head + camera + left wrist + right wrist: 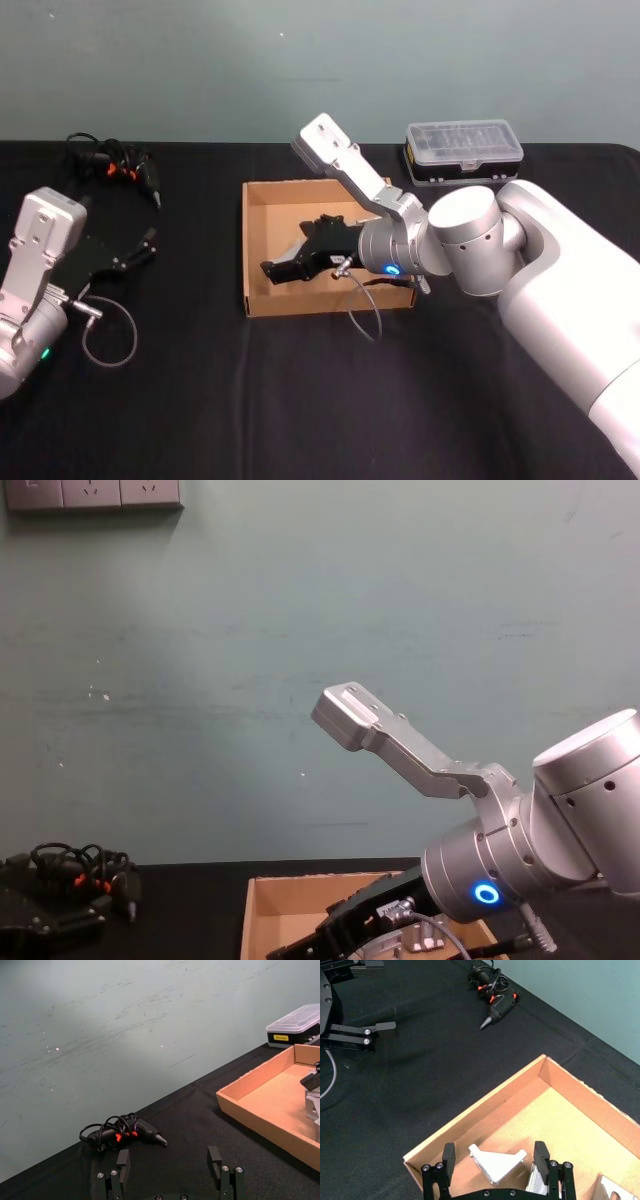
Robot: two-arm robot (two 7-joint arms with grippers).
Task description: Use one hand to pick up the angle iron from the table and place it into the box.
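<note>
Angle iron [497,1163] flat in box [485,1105], between open right gripper [496,1158] jaws.

The box [262,250] sits mid-desk [200,400], with the plastic case [463,152] behind it to the right, near the wall. A corded tool [118,165] lies at the far left. Inside the box an angle iron [496,1163] rests by the near-left corner (others beside it), under the right gripper [272,269]. The left gripper [140,250] hangs left of the box.
</note>
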